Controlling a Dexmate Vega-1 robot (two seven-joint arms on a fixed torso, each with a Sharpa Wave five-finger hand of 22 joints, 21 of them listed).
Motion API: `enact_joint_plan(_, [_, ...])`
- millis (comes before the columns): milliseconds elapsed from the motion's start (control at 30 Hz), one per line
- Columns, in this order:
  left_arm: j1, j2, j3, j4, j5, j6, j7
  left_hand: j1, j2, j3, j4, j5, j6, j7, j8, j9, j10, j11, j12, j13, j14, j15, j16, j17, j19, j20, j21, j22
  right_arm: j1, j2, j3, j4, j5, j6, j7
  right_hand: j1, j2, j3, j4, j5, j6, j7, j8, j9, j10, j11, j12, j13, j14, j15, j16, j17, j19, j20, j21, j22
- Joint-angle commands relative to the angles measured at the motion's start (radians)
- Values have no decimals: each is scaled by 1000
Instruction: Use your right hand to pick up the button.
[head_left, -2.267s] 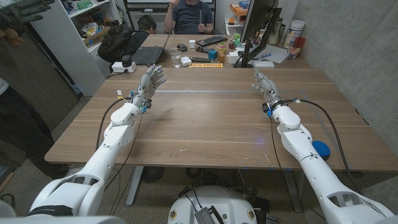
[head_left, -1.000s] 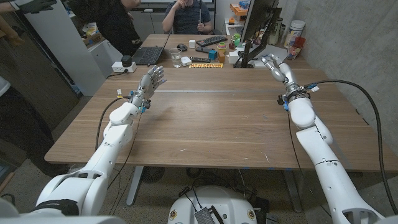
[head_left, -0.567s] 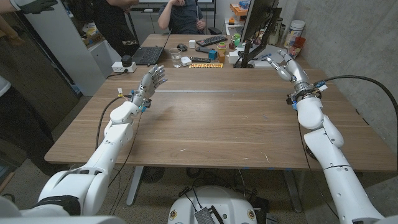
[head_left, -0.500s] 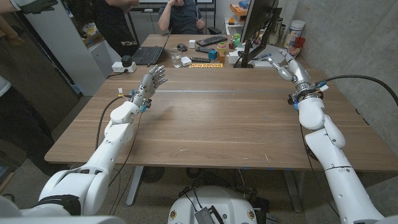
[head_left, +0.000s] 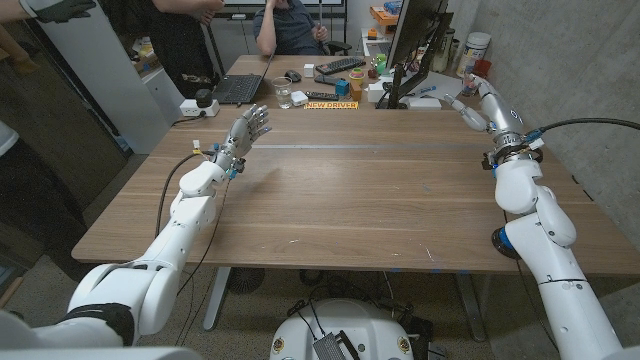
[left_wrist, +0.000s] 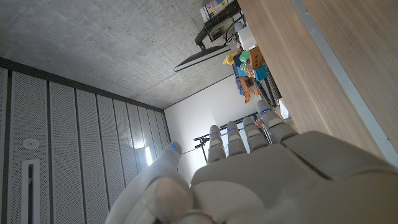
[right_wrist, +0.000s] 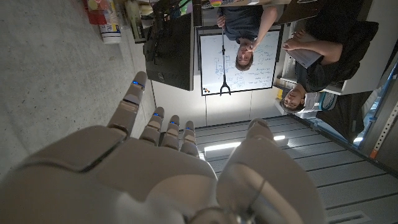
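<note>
The right hand is raised at the table's far right edge, fingers spread and empty — the blue button lies near the right edge, partly hidden behind that arm. The left hand is raised too — spread, empty.

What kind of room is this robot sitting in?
Most likely an office or lab workspace. Beyond the wooden table there is an open laptop, a keyboard and a dark monitor, with a seated person at the far end and a whiteboard behind.
</note>
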Motion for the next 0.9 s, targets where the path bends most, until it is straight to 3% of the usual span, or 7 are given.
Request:
enact_joint_plan(33, [-54, -16, 3, 99, 17, -32, -28, -8, 16, 6, 0, 5, 4, -2, 3, 4, 1, 1, 2, 4, -5, -1, 5, 2, -3, 4, -5, 5, -73, 4, 66, -90, -80, -34, 0, 20, 8, 7, -10, 3, -12, -8, 0, 5, -11, -6, -6, 3, -11, -3, 0, 2, -9, 2, -11, 2])
enact_joint_plan(233, [-90, -28, 2, 169, 28, -57, -48, -8, 15, 6, 0, 5, 4, -2, 3, 4, 0, 0, 2, 4, -5, 0, 5, 2, -3, 3, -5, 5, -126, 7, 97, -151, -160, -75, 17, 29, 8, 10, -18, 0, -28, -14, -1, 6, -28, -8, -7, 4, -22, -2, -3, 1, -23, 2, -19, 2])
enact_joint_plan(400, [-128, -38, 1, 235, 38, -81, -70, -9, 15, 6, 1, 5, 4, -2, 3, 4, 1, 1, 2, 4, -5, 0, 5, 2, -3, 2, -6, 5, -166, 38, 145, -190, -149, -80, 22, 32, 7, 10, -22, -1, -38, -15, -1, 7, -39, -8, -8, 4, -28, -2, -4, 2, -16, 0, -18, 3])
enact_joint_plan(633, [-179, -50, -2, 329, 58, -114, -105, -10, 14, 6, 1, 5, 4, -2, 3, 4, 1, 2, 3, 4, -4, 0, 6, 2, -2, 3, -7, 5, -211, 68, 180, -248, -196, -110, 55, 36, -8, 7, -34, -1, -55, -19, 1, 9, -65, -11, -9, 6, -53, 3, -8, 2, -59, 4, -36, 0])
enact_joint_plan(767, [-200, -58, -9, 372, 67, -131, -116, -10, 14, 7, 1, 6, 3, -1, 3, 4, 1, 1, 2, 4, -4, 1, 6, 2, -2, 2, -7, 5, -229, 81, 186, -275, -231, -124, 71, 28, -23, -2, -40, 3, -119, -14, -6, 12, -134, -3, -16, 7, -91, 16, -11, 4, -88, 4, -40, 0])
enact_joint_plan(900, [-217, -62, -13, 405, 81, -139, -121, -11, 13, 7, 1, 6, 3, -1, 3, 4, 1, 2, 3, 4, -4, 0, 6, 2, -1, 2, -8, 5, -244, 93, 197, -296, -251, -133, 91, 27, -25, -4, -41, 4, -130, -20, -5, 13, -142, -3, -13, 7, -98, 18, -10, 4, -93, 4, -40, 0])
